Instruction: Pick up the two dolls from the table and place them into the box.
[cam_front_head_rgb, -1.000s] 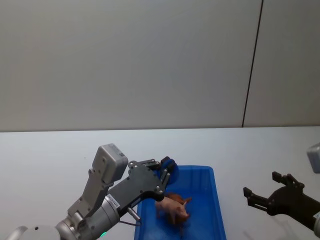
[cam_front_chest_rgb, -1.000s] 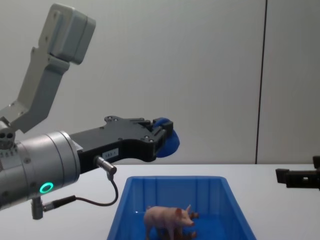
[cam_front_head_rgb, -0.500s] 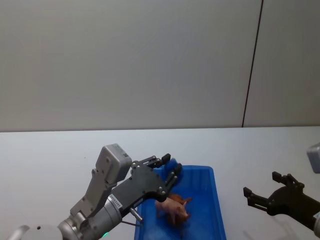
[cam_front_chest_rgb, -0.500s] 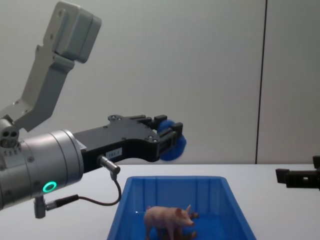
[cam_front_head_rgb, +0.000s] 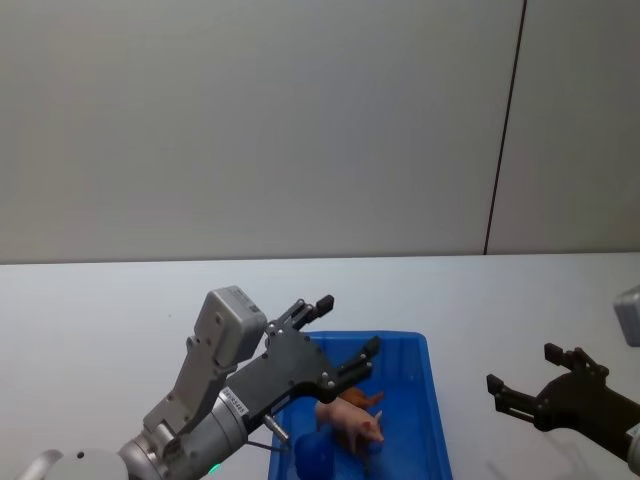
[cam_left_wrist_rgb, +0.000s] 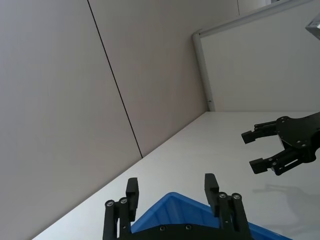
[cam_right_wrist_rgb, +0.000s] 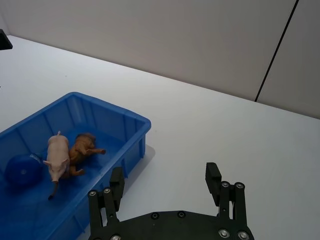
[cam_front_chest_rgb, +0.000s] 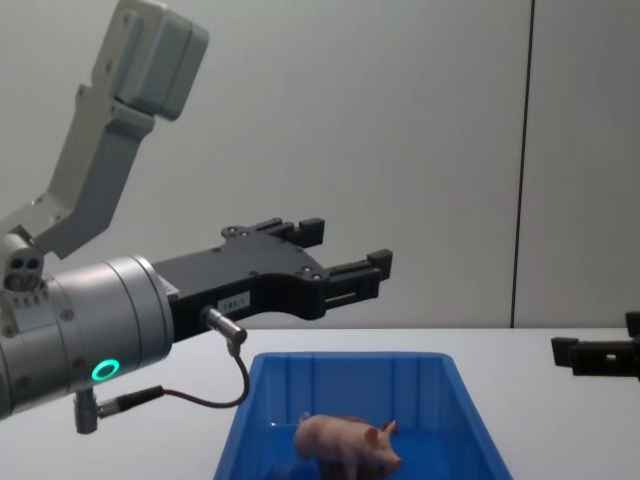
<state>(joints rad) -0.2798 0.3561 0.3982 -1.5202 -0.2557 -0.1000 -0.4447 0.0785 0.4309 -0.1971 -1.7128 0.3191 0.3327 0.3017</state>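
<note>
Silver left arm with green ring light, black cable, black left claw (cam_front_chest_rgb: 345, 250).

You have two dolls: one pig (cam_right_wrist_rgb: 56, 159) and one brown animal (cam_right_wrist_rgb: 83, 147), both lying in the one box (cam_right_wrist_rgb: 134, 122). One blue ball (cam_right_wrist_rgb: 22, 170) lies in there with them, making three things inside. One bench (cam_right_wrist_rgb: 215, 130) carries the box. Two grippers are in sight, the left (cam_front_head_rgb: 342, 334) and the right (cam_front_head_rgb: 532, 385), each with two fingers.
</note>
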